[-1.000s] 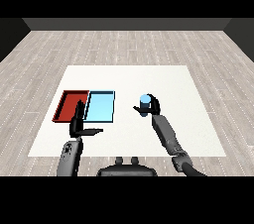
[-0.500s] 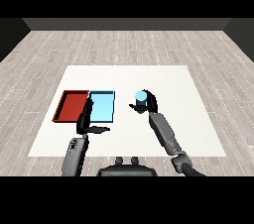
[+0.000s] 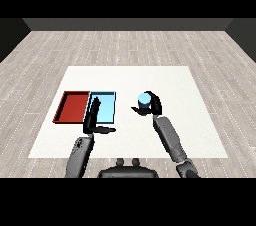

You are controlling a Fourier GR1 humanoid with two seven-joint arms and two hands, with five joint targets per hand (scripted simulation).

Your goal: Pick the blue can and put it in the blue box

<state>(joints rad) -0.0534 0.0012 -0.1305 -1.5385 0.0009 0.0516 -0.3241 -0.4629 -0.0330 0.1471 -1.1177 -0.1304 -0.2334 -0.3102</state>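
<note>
Red tray (image 3: 72, 107) and blue tray (image 3: 106, 108) hold nothing; right hand (image 3: 152, 105) curled round can (image 3: 144, 101), still to the right of trays; left hand (image 3: 93, 117) fingers straight.

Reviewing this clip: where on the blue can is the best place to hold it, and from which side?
Round its upright side wall, coming from the right. The can is a short cylinder with a round top, so curled fingers fit its wall. The right robot hand already curls round it from that side, with the blue tray to its left.
</note>
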